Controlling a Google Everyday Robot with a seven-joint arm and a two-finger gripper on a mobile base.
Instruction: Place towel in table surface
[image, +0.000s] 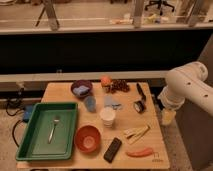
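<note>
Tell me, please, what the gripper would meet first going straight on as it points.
The gripper hangs pointing down beyond the right edge of the table surface. Straight on, it probably meets the floor first; depth is unclear, so it might clip that edge.

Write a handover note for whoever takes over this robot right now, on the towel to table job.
Gripper: open, nothing seen in it, beside the table's right edge, away from the towel.
Towel: lying on the table surface, just behind the white paper cup, right of the blue cup.
Done: the towel looks placed.
Left: nothing obvious; confirm, then park the arm.
</note>
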